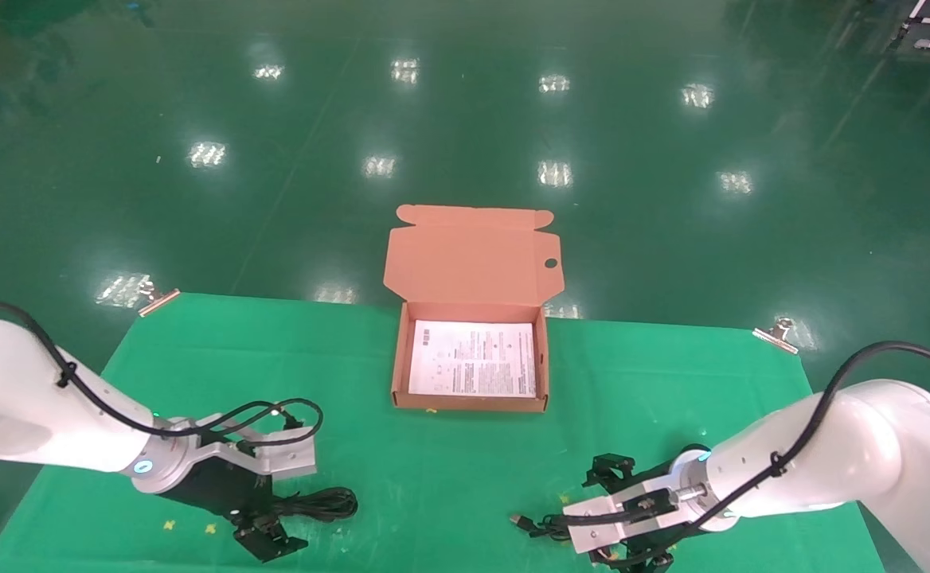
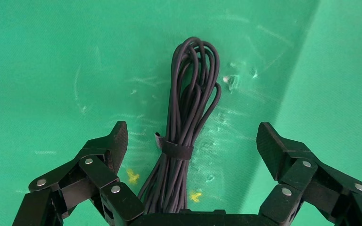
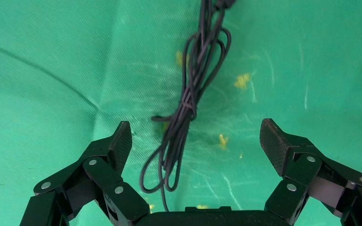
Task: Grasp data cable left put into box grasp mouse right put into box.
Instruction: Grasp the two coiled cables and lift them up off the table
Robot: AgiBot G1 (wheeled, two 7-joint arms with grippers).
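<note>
Left hand: we see the left hand [image 2: 191,141] low over the near left part of the green surface [image 1: 465,469], its fingers [image 2: 115,143] spread wide and gripping nothing.
Data cable: the data cable [image 2: 188,117] lies on the surface as a slim black looped bundle bound by a dark strap; we find it running between the spread fingers of the left hand, with a clear gap to each finger. In the head view its far loop [image 1: 326,503] shows just beside that hand.
Box: the box [image 1: 470,362] sits open at the far middle of the surface, between the two arms and well apart from both hands; its lid stands upright behind it, and we see a white printed sheet [image 1: 473,358] lying flat inside.
Right hand: the right hand [image 3: 195,139] is low over the near right part of the surface, fingers [image 3: 275,143] spread wide and holding nothing.
Mouse: we cannot make out the mouse body itself; only its thin black cord [image 3: 188,108], loosely bundled, lies on the surface between the right hand's fingers, touching neither.
</note>
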